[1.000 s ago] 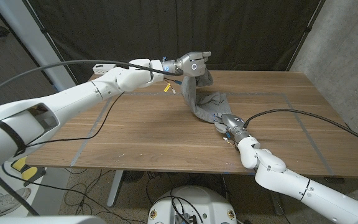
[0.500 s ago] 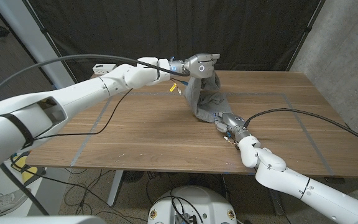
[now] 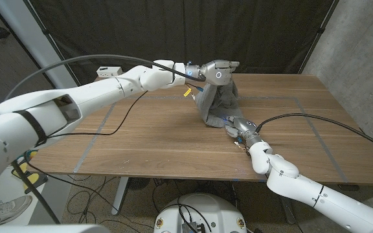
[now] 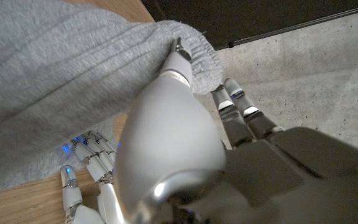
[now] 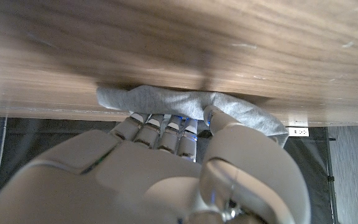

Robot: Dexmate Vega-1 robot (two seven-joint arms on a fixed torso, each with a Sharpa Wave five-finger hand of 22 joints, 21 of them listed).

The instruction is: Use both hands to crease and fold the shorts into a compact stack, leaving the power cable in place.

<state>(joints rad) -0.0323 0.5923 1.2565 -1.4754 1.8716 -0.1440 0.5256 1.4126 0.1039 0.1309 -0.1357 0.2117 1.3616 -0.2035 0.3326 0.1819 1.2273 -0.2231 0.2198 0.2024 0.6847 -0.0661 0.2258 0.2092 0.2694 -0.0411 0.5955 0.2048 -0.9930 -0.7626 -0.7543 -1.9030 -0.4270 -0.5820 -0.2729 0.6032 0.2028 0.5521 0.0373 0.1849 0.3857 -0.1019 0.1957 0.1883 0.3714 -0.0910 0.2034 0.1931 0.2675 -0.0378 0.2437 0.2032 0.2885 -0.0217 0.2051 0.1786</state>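
The grey shorts [image 3: 215,101] hang as a bunched drape from my left hand [image 3: 218,70], which grips their upper edge above the table's far middle. Their lower end lies on the wooden table [image 3: 154,142], where my right hand [image 3: 238,127] holds it with fingers and thumb on the cloth. In the left wrist view the left hand [image 4: 179,130] pinches the ribbed hem of the shorts [image 4: 55,68], and the right hand's fingers [image 4: 89,165] reach in under the cloth. The right wrist view has my right hand [image 5: 166,168] with its fingertips at the shorts [image 5: 185,102].
A thin black cable [image 3: 116,123] trails over the table's left part. A white power strip [image 3: 109,70] sits at the far left edge. Tape lines [image 3: 303,103] mark a rectangle on the wood. Another black cable [image 3: 316,120] runs along my right arm.
My left hand has carried the shorts' upper edge to the right, so the cloth now hangs over the right hand's side. The right hand has stayed put.
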